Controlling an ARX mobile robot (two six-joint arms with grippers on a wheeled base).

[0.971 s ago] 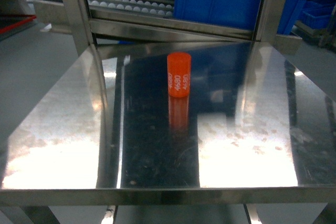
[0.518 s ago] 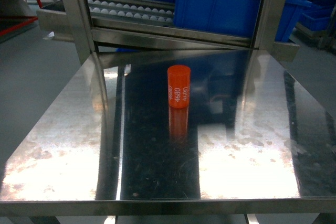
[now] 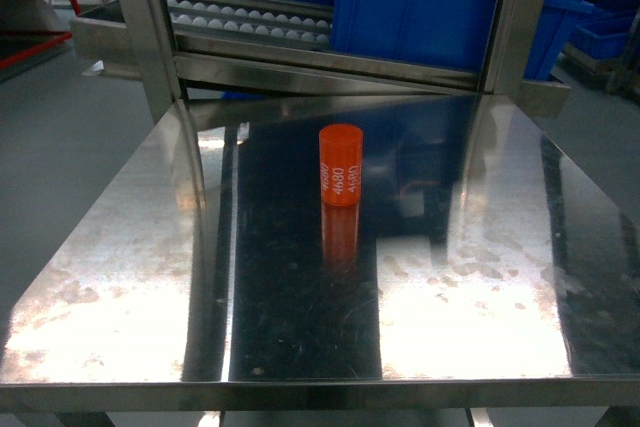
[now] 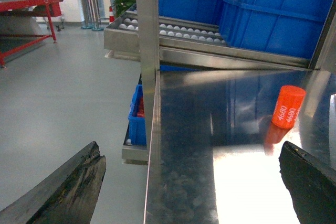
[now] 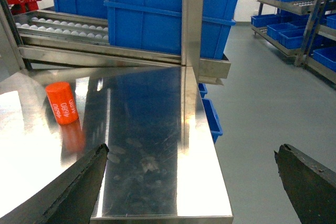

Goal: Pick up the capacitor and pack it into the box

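Standing upright at centre frame: capacitor (image 3: 341,164) | both grippers, left (image 4: 189,182) and right (image 5: 191,182), wide open, empty | nearer arm undetermined

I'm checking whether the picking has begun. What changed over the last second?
Only the head camera's view shifted: the orange capacitor now appears slightly lower in frame, upright and untouched on the steel table. No gripper shows in the head view at any of the three moments.
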